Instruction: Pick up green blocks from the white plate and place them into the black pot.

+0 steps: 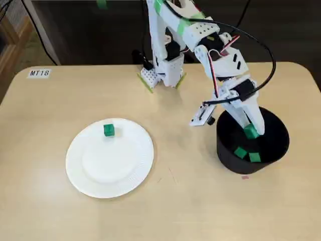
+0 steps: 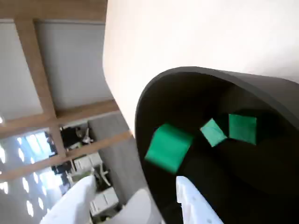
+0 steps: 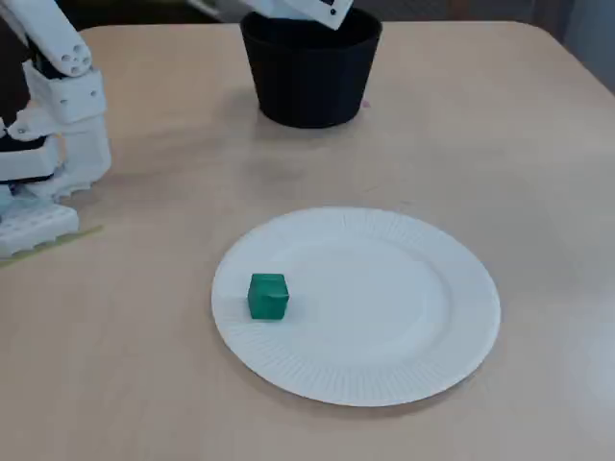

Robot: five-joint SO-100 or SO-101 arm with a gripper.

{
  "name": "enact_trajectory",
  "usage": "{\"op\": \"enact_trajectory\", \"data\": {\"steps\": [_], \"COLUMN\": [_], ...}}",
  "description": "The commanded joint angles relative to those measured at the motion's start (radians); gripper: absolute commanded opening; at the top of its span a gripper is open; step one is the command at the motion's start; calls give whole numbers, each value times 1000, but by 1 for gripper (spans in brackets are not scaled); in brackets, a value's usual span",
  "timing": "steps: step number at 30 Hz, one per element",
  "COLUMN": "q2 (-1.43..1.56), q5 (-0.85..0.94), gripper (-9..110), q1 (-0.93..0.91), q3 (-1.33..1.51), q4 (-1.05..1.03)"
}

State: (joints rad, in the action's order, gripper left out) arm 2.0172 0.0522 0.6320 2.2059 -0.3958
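Nearest in a fixed view, left of centre on the tan table [image 1: 45, 211]: white plate [image 1: 88, 175], lying flat. On the plate's far part, just inside the rim, one green block [image 1: 109, 130], resting square and alone. Visible in both fixed views, well apart from arm and pot.

Farther back and over to the right: black pot [image 1: 228, 161], upright on the table, well apart from the plate. On its floor, toward the near wall, two more green blocks [image 1: 241, 152], just beside each other, each turned at its own angle.

Down inside the pot's mouth: gripper [image 1: 249, 128], reaching in from the far side on a steeply bent white arm. In the wrist view, white fingers [image 2: 191, 205] spread wide, clamping nothing. Just beyond the fingertips, a third green block [image 2: 169, 147], tilted and slightly blurred, in mid-air near the middle of the pot's mouth. Cannot tell whether touching the nearer fingertip.

Farthest back, at the table's far edge near the middle: arm base [image 1: 163, 75], white with green tape higher up. In the far left corner, a small label [image 1: 39, 73] reading MT18.
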Motion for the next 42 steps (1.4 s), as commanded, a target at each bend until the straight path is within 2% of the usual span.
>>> {"op": "enact_trajectory", "data": {"steps": [1,3,6,15,19,24,33,39,40,42], "q2": [63,89,133,250,230,158,-66,-275,-278,-276], "q5": [15,14,14,169,224,397,552,601,601,615], "gripper": [28,19,-2,-2,-2,-2,-2,-2,0,15], "q1": [-11,-31,-94,-581,-769,-951,-1204,-1261,-1264,-1275], "q3": [-15,-15,-17,-66,-97,-127,-219,-371,-371,-371], "q4": [-25,-46,-115,-531,-644,-762,-884,-922,-904,-893]}}
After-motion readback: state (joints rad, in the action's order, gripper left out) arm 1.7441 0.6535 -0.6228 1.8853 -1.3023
